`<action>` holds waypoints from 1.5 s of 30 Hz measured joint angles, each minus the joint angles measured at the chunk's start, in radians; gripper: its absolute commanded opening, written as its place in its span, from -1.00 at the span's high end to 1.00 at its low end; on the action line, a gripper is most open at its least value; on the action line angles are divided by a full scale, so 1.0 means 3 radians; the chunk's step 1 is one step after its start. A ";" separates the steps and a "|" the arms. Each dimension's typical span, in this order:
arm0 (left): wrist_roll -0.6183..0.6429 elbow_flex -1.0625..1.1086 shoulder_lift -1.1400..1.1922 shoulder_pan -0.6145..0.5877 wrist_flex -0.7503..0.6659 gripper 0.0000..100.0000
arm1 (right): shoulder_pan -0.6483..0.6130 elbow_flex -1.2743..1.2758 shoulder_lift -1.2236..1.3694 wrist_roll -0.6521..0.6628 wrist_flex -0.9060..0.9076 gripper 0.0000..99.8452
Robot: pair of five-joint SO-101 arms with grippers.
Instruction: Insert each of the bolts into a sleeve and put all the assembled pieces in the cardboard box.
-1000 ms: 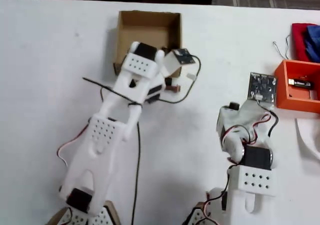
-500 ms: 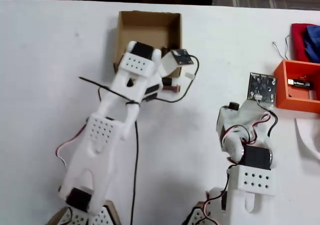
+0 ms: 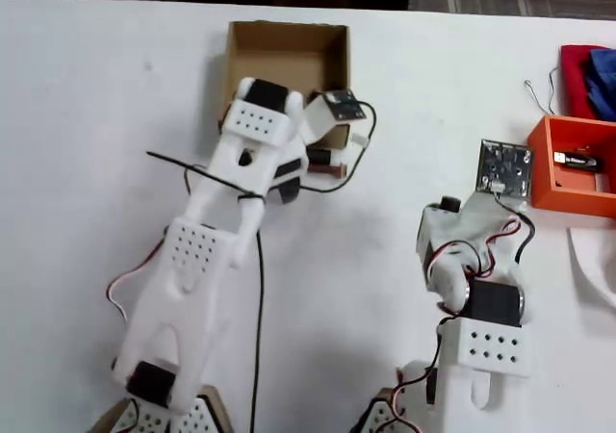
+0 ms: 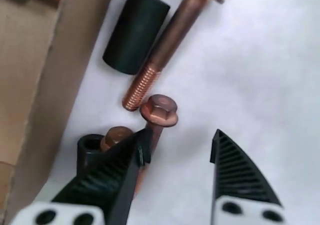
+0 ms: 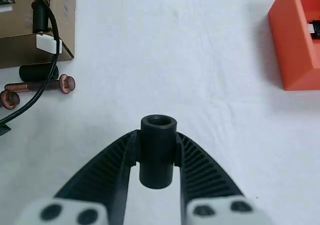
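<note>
The white table (image 3: 87, 164) carries the cardboard box (image 3: 279, 48), which already seems to hold at least one finished piece, judging by a dark boxed sleeve (image 5: 39, 15) inside. The left arm (image 3: 192, 260) lies over the box's near corner. The left gripper (image 4: 180, 137) is spread wide and grasps nothing, with a short bolt (image 4: 159, 111) between its jaws, close to one. The right gripper (image 5: 157, 135), well apart from the box, is clamped on an upright sleeve (image 5: 157, 155). Just beside the box wall a bare sleeve (image 4: 136, 30) lies against a long bolt (image 4: 175, 35). I judge the job partway, with loose bolts left to sleeve and box
</note>
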 measured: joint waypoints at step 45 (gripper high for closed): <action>-0.0097 0.0026 0.0077 0.0092 0.0056 0.95 | 0.0000 0.0000 0.0000 0.0000 0.0000 0.96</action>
